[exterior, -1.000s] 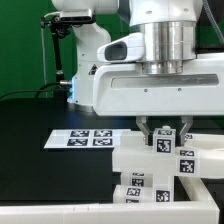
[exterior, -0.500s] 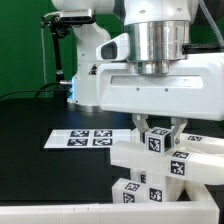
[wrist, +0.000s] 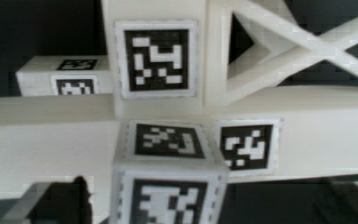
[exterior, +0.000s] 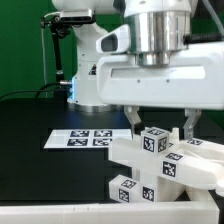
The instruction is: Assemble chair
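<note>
While the tool (exterior: 160,124) hangs above the chair (exterior: 165,165), its two fingers (exterior: 133,120) stand spread apart, one on each side of the topmost tagged cube, gripping nothing. The chair sits tilted on the black table (exterior: 40,120), toward the exterior view's right, just beside the marker board (exterior: 85,138). A white rail (exterior: 60,212) borders the table's near edge. Open table surface lies toward the exterior view's left. The wrist view shows tagged blocks and crossed struts (wrist: 291,50) close up.
</note>
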Robot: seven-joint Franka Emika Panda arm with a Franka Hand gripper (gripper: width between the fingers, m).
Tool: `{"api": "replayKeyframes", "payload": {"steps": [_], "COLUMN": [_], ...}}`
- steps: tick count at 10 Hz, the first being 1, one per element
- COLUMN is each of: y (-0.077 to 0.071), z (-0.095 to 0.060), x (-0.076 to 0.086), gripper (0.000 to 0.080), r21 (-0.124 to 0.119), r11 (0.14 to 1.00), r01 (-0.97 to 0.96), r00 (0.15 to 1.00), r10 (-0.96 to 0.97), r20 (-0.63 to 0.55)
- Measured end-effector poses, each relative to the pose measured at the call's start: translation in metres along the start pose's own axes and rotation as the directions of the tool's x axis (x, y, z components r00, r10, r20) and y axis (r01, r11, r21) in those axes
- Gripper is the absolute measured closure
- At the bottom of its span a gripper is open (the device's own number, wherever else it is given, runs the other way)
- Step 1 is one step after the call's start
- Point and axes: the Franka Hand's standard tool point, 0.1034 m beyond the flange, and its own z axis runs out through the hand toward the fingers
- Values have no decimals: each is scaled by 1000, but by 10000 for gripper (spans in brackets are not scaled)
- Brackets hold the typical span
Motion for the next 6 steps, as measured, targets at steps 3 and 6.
{"api": "replayKeyframes", "payload": {"steps": [3,6], "y": [0,1], "z": [-24,-22], "x": [-4,-5], "gripper": [151,150], "r21": [21,18], "r11": [1000,1000], "r01": [-1,0], "r00": [1000,1000], "r10": [1,0], "r20": [3,4]}}
